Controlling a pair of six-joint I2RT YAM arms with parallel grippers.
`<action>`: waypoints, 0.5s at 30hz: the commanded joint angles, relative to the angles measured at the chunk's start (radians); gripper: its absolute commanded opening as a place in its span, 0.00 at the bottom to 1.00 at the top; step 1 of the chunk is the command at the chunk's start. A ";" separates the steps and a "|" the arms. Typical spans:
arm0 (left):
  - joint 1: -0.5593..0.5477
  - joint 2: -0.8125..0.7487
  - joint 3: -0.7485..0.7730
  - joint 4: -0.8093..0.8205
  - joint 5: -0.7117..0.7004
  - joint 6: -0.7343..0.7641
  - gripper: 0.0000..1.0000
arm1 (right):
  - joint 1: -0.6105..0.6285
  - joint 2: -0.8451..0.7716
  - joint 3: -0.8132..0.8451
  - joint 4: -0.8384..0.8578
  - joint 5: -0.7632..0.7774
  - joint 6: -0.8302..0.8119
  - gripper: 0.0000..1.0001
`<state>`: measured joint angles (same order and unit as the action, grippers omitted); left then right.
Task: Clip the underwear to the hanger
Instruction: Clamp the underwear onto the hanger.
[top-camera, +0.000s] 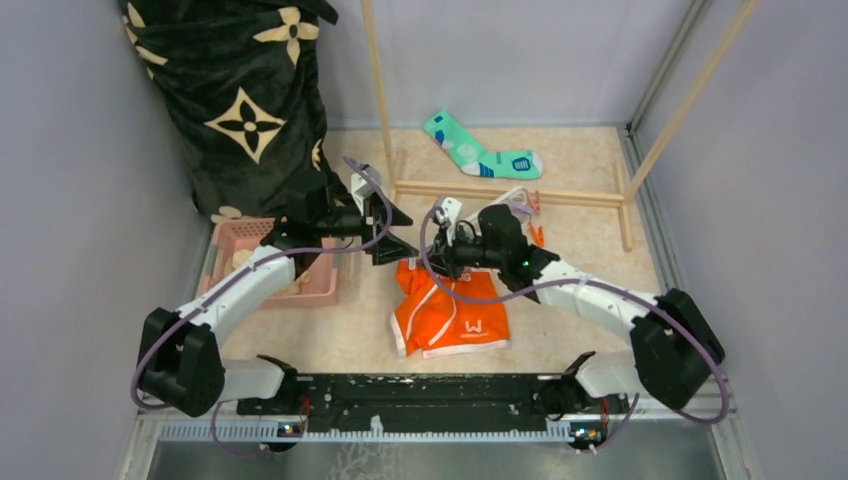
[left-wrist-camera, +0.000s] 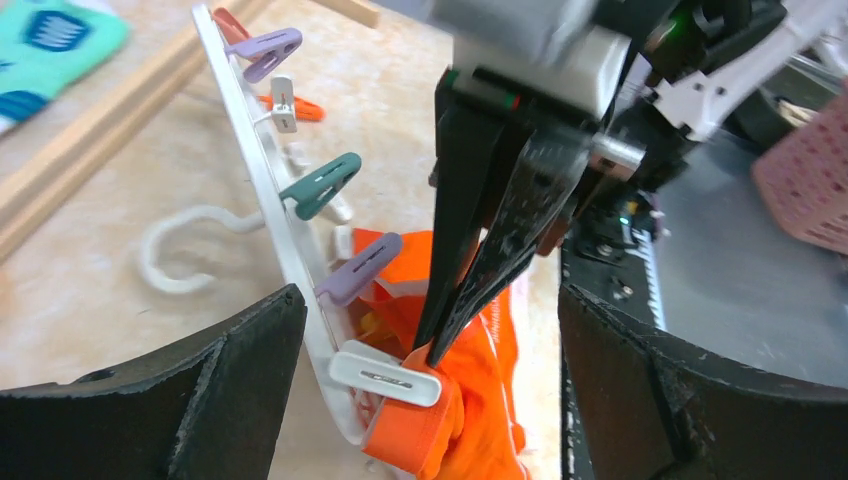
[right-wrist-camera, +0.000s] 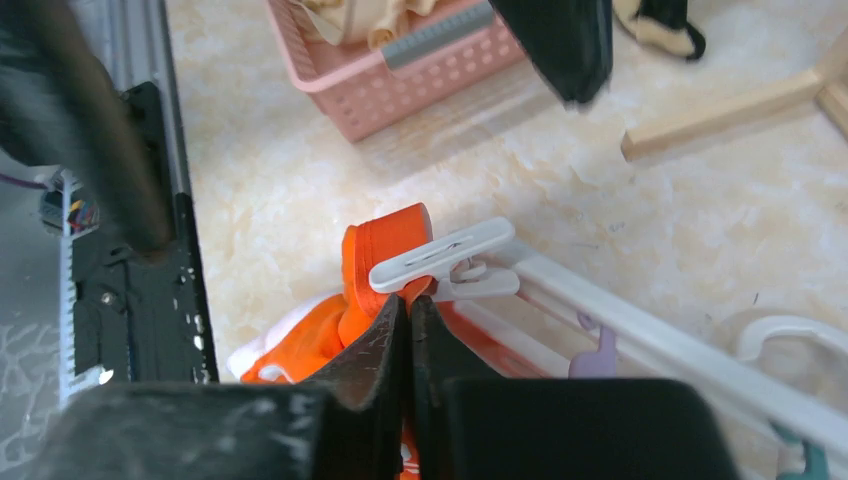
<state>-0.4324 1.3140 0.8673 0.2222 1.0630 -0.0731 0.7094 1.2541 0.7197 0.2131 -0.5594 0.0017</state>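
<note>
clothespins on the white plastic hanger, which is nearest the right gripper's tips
The white clothespin by the orange underwear; the purple pins, teal pin and orange pin sit farther along.

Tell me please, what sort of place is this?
Probably a robot test cell staged as a laundry corner: plain grey walls enclose a table holding a wooden drying rack, a pink basket of cloth and a clip hanger beside orange underwear.
</note>
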 joint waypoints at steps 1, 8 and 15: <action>0.023 -0.076 0.018 -0.049 -0.199 0.016 1.00 | -0.007 0.135 0.132 -0.031 0.054 -0.008 0.08; 0.040 -0.127 0.009 -0.148 -0.480 0.016 1.00 | -0.007 0.249 0.251 -0.099 0.106 -0.029 0.33; 0.045 -0.106 0.000 -0.170 -0.559 -0.048 1.00 | -0.007 0.099 0.232 -0.216 0.223 -0.027 0.64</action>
<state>-0.3943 1.2003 0.8673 0.0696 0.5915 -0.0792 0.7094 1.4864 0.9253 0.0563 -0.4290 -0.0216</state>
